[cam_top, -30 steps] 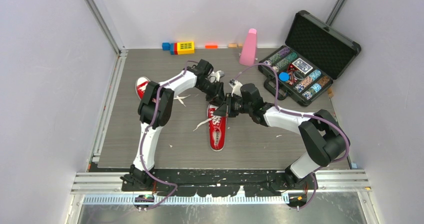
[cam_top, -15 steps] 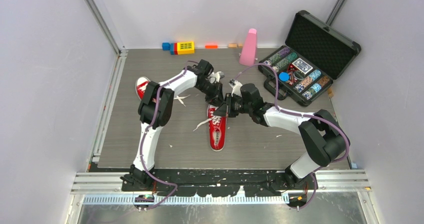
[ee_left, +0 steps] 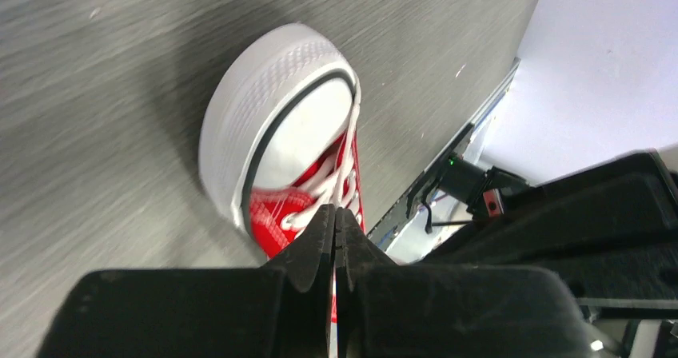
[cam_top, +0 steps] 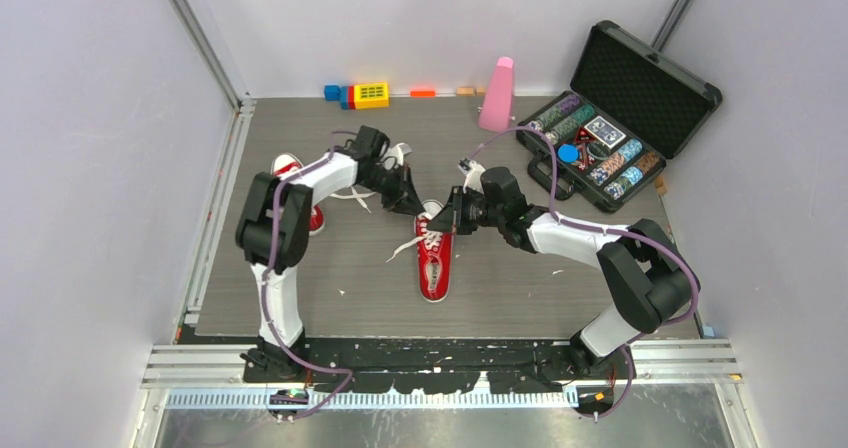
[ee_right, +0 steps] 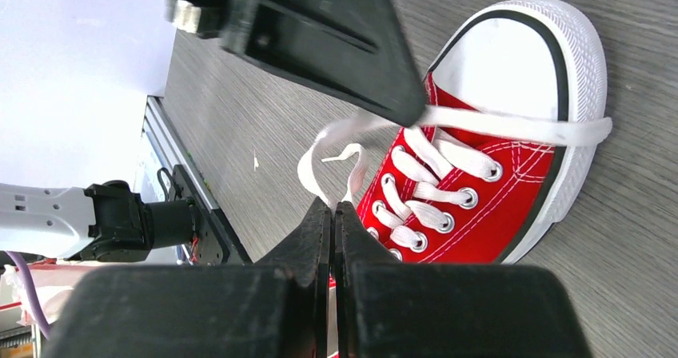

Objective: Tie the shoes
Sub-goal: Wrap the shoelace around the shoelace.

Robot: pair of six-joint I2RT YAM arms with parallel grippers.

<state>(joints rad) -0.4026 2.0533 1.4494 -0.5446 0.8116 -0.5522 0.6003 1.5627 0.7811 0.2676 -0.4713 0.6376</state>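
Just beyond left claw [ee_left: 335, 211], shoe [ee_left: 280, 142], lace [ee_left: 349, 146] pinched

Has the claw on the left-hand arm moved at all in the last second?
Yes. Seen from the top view, the left gripper has shifted to the left, farther from the pink object, which has stayed put.

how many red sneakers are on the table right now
2. The centre sneaker lies mid-table, where the two arms meet. The left sneaker sits further left, partly hidden behind the left arm. No others show.
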